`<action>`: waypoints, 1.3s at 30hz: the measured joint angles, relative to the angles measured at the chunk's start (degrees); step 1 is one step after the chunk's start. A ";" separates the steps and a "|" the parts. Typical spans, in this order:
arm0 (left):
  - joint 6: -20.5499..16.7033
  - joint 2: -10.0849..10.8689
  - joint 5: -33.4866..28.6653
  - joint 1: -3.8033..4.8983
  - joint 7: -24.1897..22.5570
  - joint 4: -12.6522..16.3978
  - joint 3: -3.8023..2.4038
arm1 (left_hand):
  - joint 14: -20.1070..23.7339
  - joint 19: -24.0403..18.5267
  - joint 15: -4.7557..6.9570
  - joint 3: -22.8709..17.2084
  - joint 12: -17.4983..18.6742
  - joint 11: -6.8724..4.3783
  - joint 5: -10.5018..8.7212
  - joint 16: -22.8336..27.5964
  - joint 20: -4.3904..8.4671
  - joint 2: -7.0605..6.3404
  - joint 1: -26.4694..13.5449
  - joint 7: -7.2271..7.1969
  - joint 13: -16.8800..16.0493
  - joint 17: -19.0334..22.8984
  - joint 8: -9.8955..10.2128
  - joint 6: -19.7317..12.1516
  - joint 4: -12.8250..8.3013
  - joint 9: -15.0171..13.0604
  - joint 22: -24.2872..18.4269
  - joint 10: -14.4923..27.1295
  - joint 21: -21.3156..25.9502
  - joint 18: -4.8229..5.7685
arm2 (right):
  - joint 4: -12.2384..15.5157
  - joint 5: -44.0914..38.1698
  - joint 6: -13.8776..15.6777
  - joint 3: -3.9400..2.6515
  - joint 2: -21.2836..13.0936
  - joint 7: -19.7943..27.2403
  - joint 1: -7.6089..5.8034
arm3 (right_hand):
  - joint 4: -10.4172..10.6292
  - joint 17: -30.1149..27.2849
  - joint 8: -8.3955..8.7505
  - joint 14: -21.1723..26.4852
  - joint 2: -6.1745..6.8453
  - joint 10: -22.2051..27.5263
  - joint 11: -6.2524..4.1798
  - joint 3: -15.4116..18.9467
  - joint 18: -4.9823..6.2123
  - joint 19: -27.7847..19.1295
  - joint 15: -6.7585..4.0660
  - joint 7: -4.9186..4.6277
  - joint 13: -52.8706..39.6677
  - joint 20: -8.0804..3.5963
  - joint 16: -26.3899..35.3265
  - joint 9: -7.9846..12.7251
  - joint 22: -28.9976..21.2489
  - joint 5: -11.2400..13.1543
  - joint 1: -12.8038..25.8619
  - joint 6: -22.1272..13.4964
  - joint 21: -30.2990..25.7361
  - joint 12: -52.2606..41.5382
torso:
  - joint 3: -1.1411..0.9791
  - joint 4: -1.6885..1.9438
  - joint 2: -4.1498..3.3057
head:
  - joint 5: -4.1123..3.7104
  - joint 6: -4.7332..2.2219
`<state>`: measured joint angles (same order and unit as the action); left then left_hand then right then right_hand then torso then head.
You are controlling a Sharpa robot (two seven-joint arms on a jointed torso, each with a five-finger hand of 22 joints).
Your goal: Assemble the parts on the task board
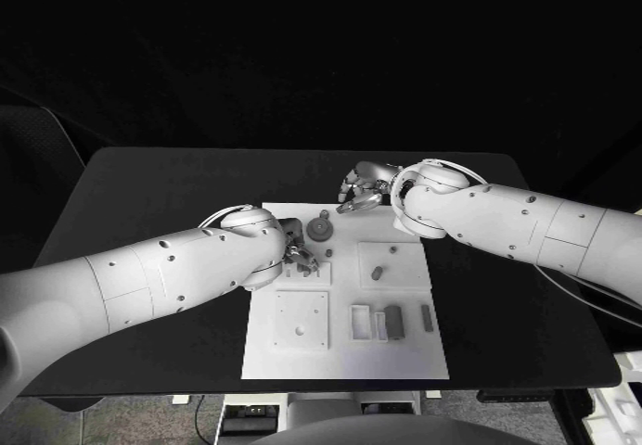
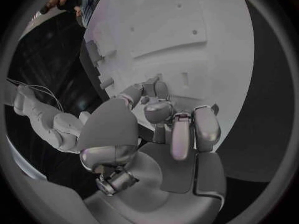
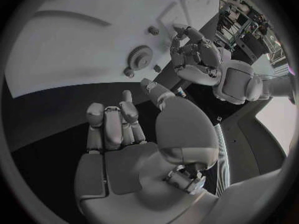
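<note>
The white task board point(image 1: 402, 357) lies in the middle of the black table. A grey gear point(image 1: 321, 225) sits near its far edge, also seen as the gear point(image 3: 140, 59). My left hand point(image 1: 301, 255) hovers just in front of the gear with fingers curled down together onto the board. The left hand point(image 2: 156, 129) hides whatever lies under its fingertips point(image 2: 156, 90). My right hand point(image 1: 364, 190) hangs over the board's far edge with nothing in it; the right hand point(image 3: 124, 134) has its thumb apart from the fingers. A small peg point(image 1: 378, 273) lies on a square plate.
Toward the near side of the board are a square plate point(image 1: 301, 320), a white frame point(image 1: 361, 321), a grey block point(image 1: 392, 322) and a thin bar point(image 1: 427, 318). Black table point(image 1: 147, 195) surrounds the board on both sides.
</note>
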<state>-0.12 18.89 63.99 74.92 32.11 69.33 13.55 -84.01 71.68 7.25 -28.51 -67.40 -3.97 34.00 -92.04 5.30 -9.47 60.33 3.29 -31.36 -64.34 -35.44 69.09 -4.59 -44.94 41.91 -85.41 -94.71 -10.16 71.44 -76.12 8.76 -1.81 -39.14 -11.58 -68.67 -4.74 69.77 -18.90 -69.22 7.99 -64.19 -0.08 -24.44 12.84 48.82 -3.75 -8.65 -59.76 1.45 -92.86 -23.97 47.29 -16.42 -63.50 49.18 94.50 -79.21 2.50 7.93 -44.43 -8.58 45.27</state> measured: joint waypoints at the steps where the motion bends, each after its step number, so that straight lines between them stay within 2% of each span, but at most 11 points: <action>1: -0.22 0.04 0.17 -0.01 -0.02 0.07 0.00 | 0.00 0.00 0.00 0.00 0.00 0.00 0.00 0.00 0.00 0.00 0.00 0.00 0.00 0.00 0.00 0.00 0.00 0.00 0.00 0.00 0.00 0.00 | 0.00 0.00 0.00 0.00 -0.01 0.00 0.00 | 0.00 0.00 0.00 0.00 0.00 0.00 0.00 0.00 0.00 0.00 0.00 0.00 0.00 0.00 0.00 0.00 0.00 0.00 0.00 0.00 0.00 0.00 | -0.01 0.00 0.00 | 0.00 0.00; 11: -1.32 0.23 1.10 -0.07 -0.08 0.65 0.01 | -0.01 0.08 -0.01 0.00 0.00 0.00 -0.03 0.00 -0.09 0.03 -0.03 0.00 0.00 0.00 0.00 0.00 0.00 0.00 -0.01 0.00 0.00 0.00 | 0.01 0.00 -0.04 0.00 -0.03 -0.01 0.00 | 0.00 0.00 0.00 -0.08 0.00 0.01 0.01 0.00 0.00 0.00 0.08 0.06 0.00 0.00 0.00 0.00 -0.05 0.00 0.00 0.06 0.00 0.00 | -0.01 0.02 0.00 | 0.01 0.00; 39: -0.63 0.75 1.13 -0.11 0.13 1.36 0.01 | 0.10 0.20 0.08 0.01 0.00 0.00 0.11 0.00 0.02 0.16 -0.16 0.00 0.05 0.02 0.00 0.00 -0.01 0.00 0.03 0.00 0.00 0.01 | -0.11 0.00 -0.14 0.00 0.11 -0.02 0.00 | 0.00 0.00 0.00 0.00 0.23 0.12 0.12 0.00 -0.03 0.00 0.00 -0.02 0.04 0.00 0.00 -0.01 -0.05 0.00 0.23 -0.02 0.00 0.00 | 0.02 0.03 0.01 | 0.19 0.09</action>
<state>-0.75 19.65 65.12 74.81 32.24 70.70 13.56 -83.91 71.89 7.33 -28.49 -67.40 -3.98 34.11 -92.04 5.32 -9.31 60.17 3.29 -31.31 -64.32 -35.44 69.09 -4.60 -44.94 41.94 -85.41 -94.71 -10.15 71.33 -76.12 8.62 -1.81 -39.04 -11.60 -68.67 -4.74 69.77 -18.91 -69.22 8.21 -64.07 0.04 -24.44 12.81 48.82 -3.75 -8.66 -59.71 1.45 -92.86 -23.98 47.24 -16.42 -63.28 49.16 94.50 -79.21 2.52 7.96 -44.42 -8.39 45.36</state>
